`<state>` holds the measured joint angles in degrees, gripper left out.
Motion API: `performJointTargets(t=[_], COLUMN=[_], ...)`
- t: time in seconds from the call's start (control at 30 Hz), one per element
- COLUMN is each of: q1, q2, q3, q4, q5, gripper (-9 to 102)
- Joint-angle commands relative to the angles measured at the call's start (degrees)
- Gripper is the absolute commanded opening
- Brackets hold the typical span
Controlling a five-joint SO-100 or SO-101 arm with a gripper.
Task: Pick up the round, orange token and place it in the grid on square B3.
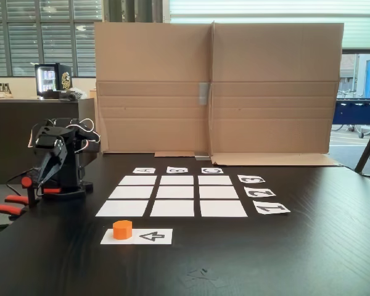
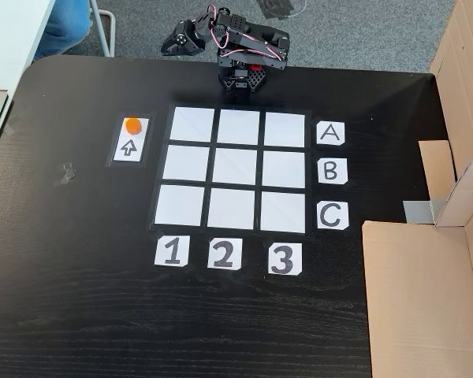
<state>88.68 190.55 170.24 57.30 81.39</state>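
The token (image 2: 132,124) is seen resting on the arrow strip (image 2: 131,139), toward the table's (image 2: 79,299) left edge in the overhead-like fixed view, just beside the grid (image 2: 231,168). The gripper (image 2: 172,44) is folded back at the far table edge, holding nothing; it is shut. The token lies forward and left of it. Square B3 (image 2: 284,168) is unoccupied

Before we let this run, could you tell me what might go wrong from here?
The token is small and faceted, so the claw might pinch it off-centre and drop it. Square B3 borders identical white cells across narrow gaps, so a slight aiming error could land the token on a neighbour.
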Motion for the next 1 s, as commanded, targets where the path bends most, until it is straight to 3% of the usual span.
performJointTargets(t=[0.0,0.6,0.97], q1=[1.4,0.9,-1.2], q2=[0.2,-0.5,-18.5], q3=[-0.2,-0.4,-13.1], q4=[0.0,-0.3,-1.8], q5=[-1.5,-1.8,-3.8], gripper=[-1,-1,-1])
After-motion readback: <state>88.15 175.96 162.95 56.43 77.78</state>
